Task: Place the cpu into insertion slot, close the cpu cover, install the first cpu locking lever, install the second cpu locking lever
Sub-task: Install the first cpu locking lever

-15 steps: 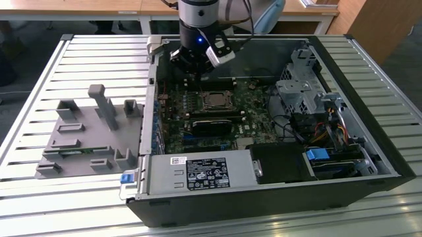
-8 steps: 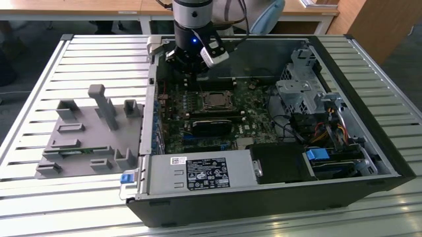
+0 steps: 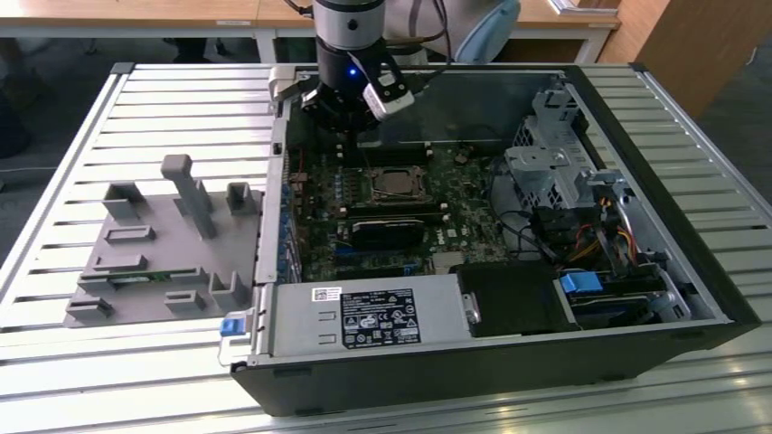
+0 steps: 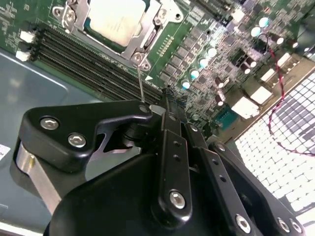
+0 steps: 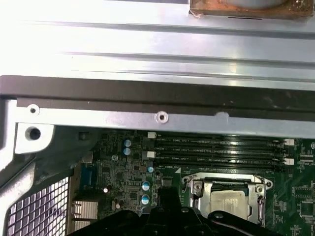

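open computer case on a slatted table. the one cpu lies in the socket, with the one metal cover looking shut around it. the gripper hangs just beside the socket, fingers together at the free end of the one raised wire lever; whether they pinch it i cannot tell. the step in hand seems the first lever, which calls for a push down and sideways to hook it. four memory slots run beside the socket.

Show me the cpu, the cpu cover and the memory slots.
cpu (image 4: 115,17): second wrist view, its silvery top.
cpu cover (image 4: 150,35): second wrist view, frame bar beside the chip.
memory slots (image 4: 83,61): second wrist view, middle of the black rows.
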Controlling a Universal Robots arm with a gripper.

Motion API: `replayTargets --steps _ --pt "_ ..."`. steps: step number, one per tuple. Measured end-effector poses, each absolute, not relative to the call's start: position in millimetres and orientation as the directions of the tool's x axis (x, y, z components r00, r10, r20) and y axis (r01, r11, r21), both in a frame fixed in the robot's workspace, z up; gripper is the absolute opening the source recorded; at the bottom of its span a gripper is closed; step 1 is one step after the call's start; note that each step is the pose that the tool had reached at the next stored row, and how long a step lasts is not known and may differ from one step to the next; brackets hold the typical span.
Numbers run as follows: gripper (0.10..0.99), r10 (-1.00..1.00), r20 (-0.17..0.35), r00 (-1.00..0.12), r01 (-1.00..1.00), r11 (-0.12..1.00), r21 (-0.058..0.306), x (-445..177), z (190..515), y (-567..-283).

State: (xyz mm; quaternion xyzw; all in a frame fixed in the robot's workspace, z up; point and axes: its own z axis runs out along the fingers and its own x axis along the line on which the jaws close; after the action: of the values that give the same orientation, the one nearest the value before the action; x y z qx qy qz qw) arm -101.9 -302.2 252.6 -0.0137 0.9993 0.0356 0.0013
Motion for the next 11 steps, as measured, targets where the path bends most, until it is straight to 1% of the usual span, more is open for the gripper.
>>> replayTargets --steps 5,11 --pt "0.106 -0.027 -0.004 -1.0 -0.028 0.997 0.071 -101.1 251.7 -296.0" --pt "0.106 -0.027 -0.004 -1.0 -0.028 0.997 0.071 -94.5 251.5 -295.6"
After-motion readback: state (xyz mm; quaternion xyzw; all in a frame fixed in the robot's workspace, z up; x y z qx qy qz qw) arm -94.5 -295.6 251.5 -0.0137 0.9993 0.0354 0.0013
